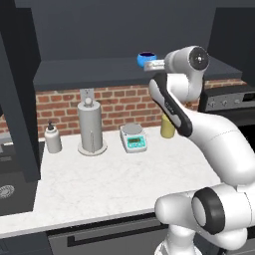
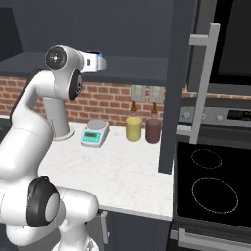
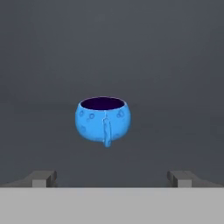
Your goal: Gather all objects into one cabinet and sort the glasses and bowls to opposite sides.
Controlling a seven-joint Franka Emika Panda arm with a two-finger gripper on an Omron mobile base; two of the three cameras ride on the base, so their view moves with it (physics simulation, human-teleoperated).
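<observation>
Dark cabinet shelf (image 1: 99,69) with blue bowl (image 3: 103,120).
Tool (image 3: 112,178) is held apart; bowl judged light, glossy, slippery, best gripped across its rim.

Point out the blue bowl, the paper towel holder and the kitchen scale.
blue bowl (image 3: 103,122), hand view, front wall beside its ridge.
paper towel holder (image 1: 91,127), left base view, middle of the roll.
kitchen scale (image 1: 134,139), left base view, top face.
</observation>
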